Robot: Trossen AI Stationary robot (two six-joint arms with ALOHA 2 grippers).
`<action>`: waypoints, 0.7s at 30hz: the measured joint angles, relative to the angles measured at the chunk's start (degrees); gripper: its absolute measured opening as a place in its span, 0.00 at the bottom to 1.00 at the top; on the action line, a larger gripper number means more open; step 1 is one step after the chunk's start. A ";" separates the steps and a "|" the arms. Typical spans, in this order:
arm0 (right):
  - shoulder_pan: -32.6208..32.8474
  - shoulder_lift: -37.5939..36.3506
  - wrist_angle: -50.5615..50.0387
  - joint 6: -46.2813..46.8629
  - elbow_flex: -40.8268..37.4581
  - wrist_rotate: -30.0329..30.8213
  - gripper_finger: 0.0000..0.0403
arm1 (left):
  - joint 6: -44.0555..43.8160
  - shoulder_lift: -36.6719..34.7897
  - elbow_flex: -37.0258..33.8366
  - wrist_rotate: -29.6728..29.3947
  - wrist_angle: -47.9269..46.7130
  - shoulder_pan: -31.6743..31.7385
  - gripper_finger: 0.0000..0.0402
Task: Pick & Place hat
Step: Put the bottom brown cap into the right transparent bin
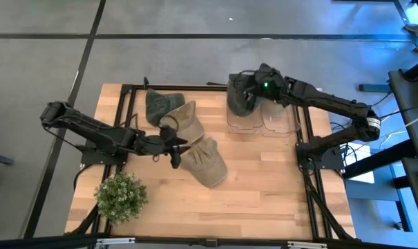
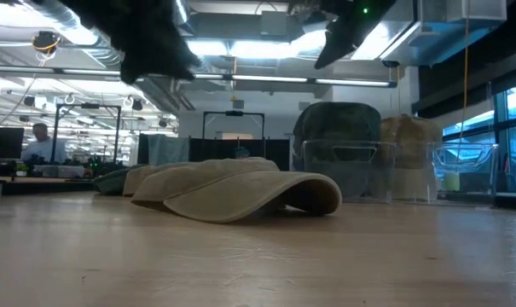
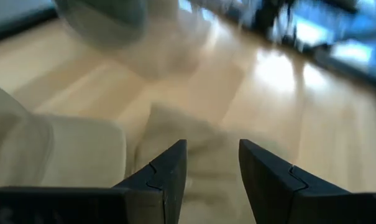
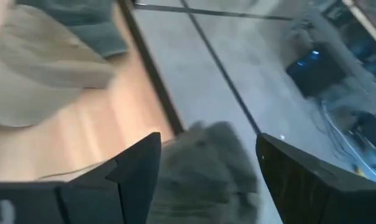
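The left gripper (image 1: 174, 146), fingers spread, hovers over the tan hat (image 1: 207, 162) at centre frame on the counter (image 1: 264, 187); it should descend squarely, pinching the crown. The right gripper (image 1: 253, 84), spread, hangs above the binned dark hat (image 1: 240, 97) at upper centre.

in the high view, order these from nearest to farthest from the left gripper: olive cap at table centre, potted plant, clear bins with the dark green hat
1. olive cap, right beside the left gripper, mid-table.
2. potted plant, at the table's near-left corner.
3. clear bins with the dark green hat, at the far right edge, under the right gripper.
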 joint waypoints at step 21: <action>11.30 0.02 -3.41 6.53 0.01 -0.29 0.65 | 7.64 24.62 0.04 11.37 -1.00 -0.02 0.35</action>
